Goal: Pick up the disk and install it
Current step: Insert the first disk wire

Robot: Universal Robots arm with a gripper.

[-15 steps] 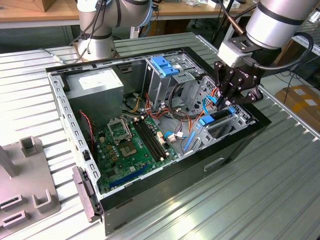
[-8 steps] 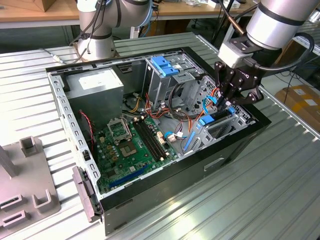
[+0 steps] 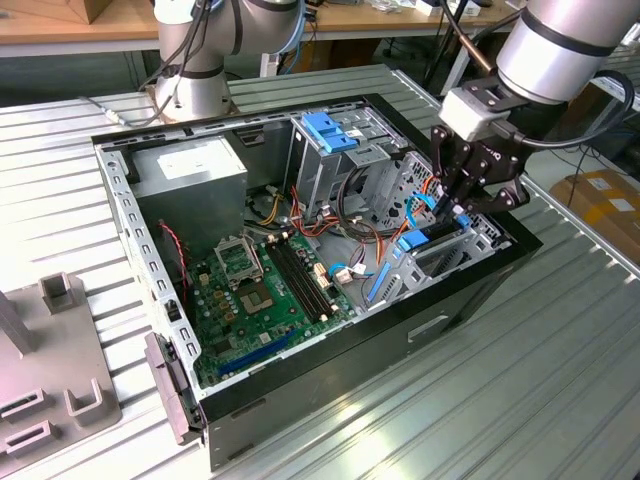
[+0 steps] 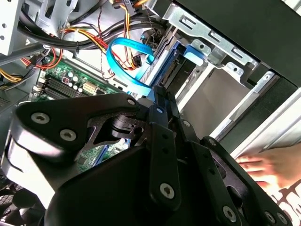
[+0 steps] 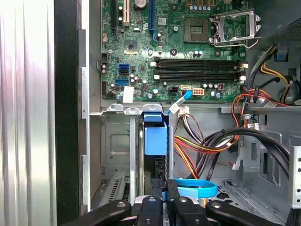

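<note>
The claw (image 3: 457, 210) hangs over the lower drive bay at the exterior view's right end of the open computer case (image 3: 330, 375), which lies on its side on the ribbed metal bench (image 3: 560, 390); in both wrist views its black fingers (image 5: 151, 207) stand close together, clamped on the thin upper edge of the disk (image 5: 155, 136); the disk stands on edge inside the bay's metal slot, its blue carrier frame showing between the bay walls, so it looks mostly seated; a flat blue cable (image 4: 123, 59) loops just beside the claw; the green motherboard (image 3: 260, 290) lies on the case floor near the bay; a person's hand (image 4: 277, 165) rests outside the case wall in the second wrist view.
</note>
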